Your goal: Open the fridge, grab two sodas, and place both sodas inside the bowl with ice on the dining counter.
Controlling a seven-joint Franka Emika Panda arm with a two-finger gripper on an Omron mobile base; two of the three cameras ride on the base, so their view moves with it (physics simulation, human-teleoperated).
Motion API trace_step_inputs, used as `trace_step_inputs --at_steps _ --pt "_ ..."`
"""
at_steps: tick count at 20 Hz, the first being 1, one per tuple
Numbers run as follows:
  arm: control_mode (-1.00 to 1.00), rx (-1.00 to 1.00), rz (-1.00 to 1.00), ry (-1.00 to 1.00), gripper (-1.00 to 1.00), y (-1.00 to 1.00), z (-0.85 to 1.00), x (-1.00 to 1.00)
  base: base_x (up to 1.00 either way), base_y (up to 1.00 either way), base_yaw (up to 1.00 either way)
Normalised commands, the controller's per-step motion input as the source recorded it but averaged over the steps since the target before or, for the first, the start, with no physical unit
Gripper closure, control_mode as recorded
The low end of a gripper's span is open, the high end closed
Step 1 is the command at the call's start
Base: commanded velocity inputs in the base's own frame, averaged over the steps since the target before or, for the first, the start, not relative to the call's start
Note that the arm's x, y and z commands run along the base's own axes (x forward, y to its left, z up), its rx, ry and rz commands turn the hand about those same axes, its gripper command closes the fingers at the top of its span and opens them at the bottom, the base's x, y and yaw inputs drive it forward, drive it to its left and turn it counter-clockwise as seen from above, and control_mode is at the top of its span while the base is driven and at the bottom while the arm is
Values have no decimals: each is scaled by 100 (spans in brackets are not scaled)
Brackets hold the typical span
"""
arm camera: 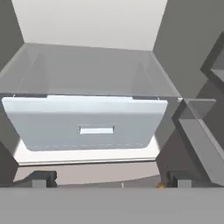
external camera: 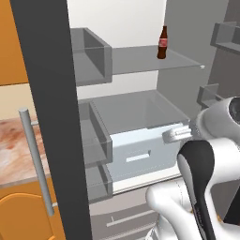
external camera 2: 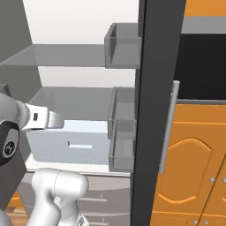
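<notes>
Grey fridge stands open before you; the dark-brown soda bottle sits upright on the upper shelf, far right. Your tool hangs spread wide and empty, low, facing the pale crisper drawer, well below the bottle.

Fridge open; bottle upright, upper shelf.

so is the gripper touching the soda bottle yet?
Apart. The left base view shows the bottle standing on the upper fridge shelf, while the open gripper sits well below, level with the white drawer.
</notes>
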Motion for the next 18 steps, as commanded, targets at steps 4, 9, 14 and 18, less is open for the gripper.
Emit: trace_step_inputs --at_steps 4,9,14,18 --pt "-100 0 1 -37 -100 0 51 21 0 0 0" --pt "-100 2 -1 -22 -100 2 62 52 0 0 0" --pt "-100 14 -7 -10 -100 0 70 79 0 0 0" --pt "-100 4 -8 -16 -100 -1 82 44 0 0 0"
